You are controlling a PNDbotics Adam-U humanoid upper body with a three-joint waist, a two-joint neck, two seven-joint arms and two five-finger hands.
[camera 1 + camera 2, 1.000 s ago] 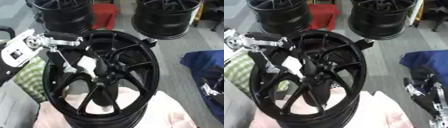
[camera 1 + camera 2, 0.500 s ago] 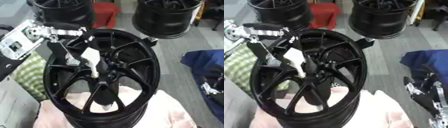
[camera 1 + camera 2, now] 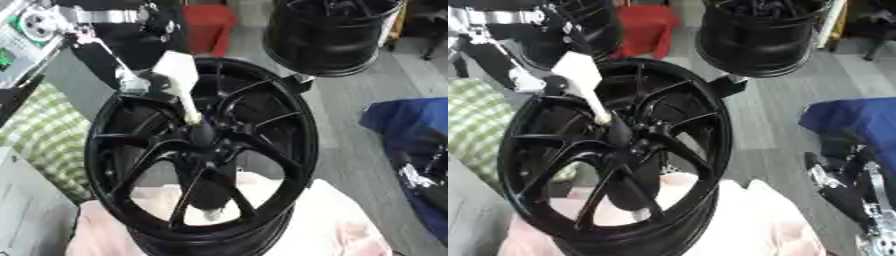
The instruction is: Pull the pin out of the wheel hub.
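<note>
At the wheel hub (image 3: 203, 137), the white pin (image 3: 179, 82) now stands higher than a second ago, its tip clear above the bore. The left hand (image 3: 140, 82) grasps it; extraction is complete.

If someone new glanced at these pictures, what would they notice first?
A big black wheel fills the centre, resting on a pink cloth. A white pin slants up and left above its hub, gripped by the left robot hand. Two more black wheels stand behind, with a red box between them.
</note>
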